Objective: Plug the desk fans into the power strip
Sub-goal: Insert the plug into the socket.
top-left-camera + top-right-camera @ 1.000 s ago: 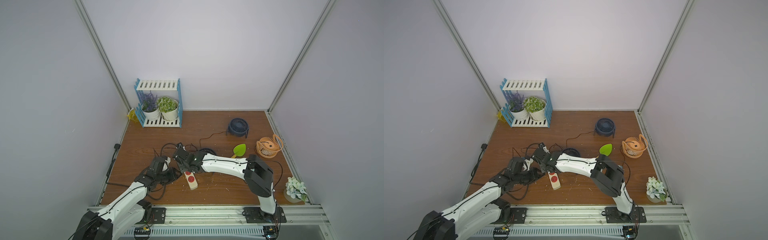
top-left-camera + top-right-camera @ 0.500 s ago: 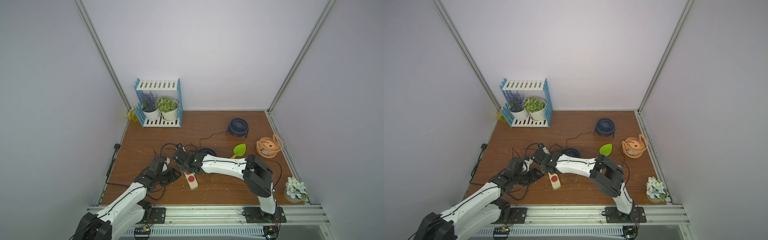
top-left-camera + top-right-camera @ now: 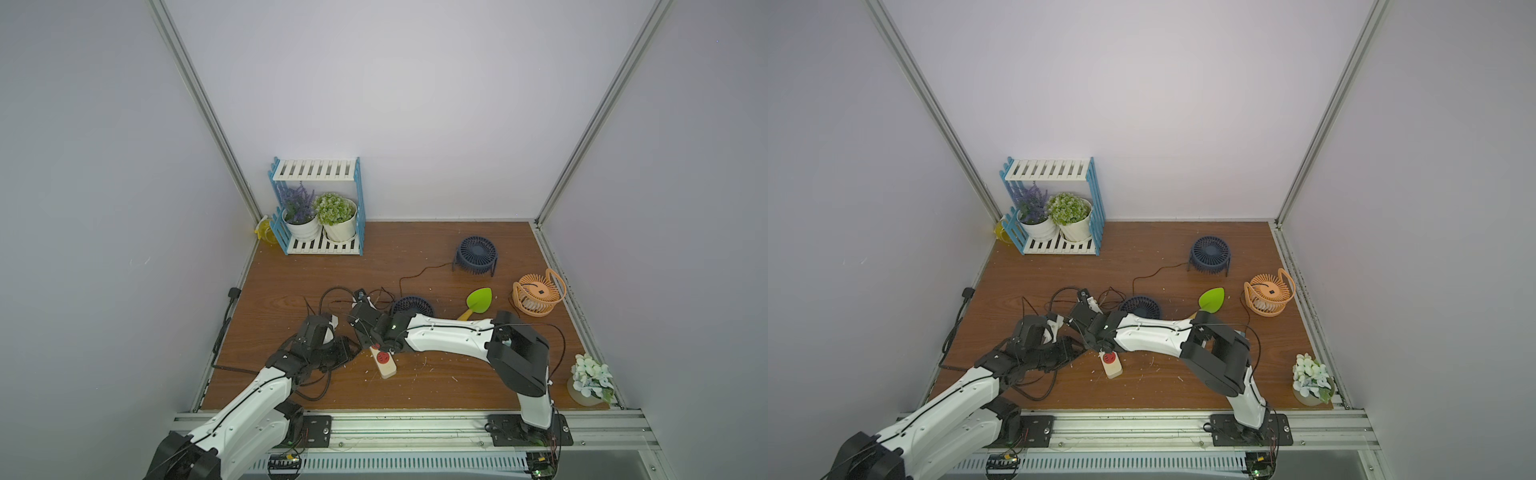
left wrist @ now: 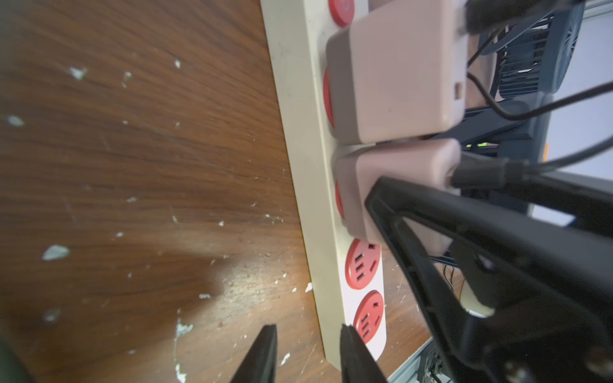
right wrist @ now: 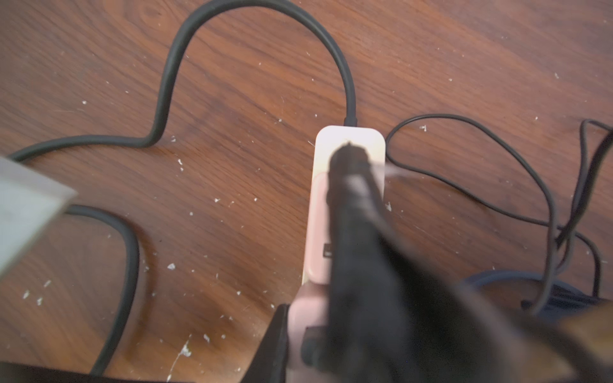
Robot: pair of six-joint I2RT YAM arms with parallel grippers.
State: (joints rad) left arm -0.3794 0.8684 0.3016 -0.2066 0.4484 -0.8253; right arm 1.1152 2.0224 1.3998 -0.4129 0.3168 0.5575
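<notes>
Little moved; right fingers (image 4: pixel 431 203) clamp pink adapter (image 4: pixel 398 162) on power strip (image 4: pixel 308 165), left fingers (image 4: pixel 262 354) parted

The right claw (image 5: pixel 305 331) pinched a pink plug (image 5: pixel 308 305) over the cream power strip (image 5: pixel 331 136), whose thick black cord (image 5: pixel 167 83) looped across the flecked wooden desk (image 5: pixel 232 149).

Both my arms look alike. The left arm (image 3: pixel 257 399) and right arm (image 3: pixel 451 340) have glossy white shell links joined by blocky matte-black joints. A thin black cable (image 3: pixel 453 328) runs along each white link, and small dark screws (image 3: pixel 432 333) dot the shell of the right forearm. A tiny green light (image 3: pixel 393 326) glows near that arm's wrist. Each arm's foot is a black base plate (image 3: pixel 503 428) with bolts showing. My left gripper (image 4: pixel 306 348) ends in two black, tapering fingers (image 4: pixel 262 354).
</notes>
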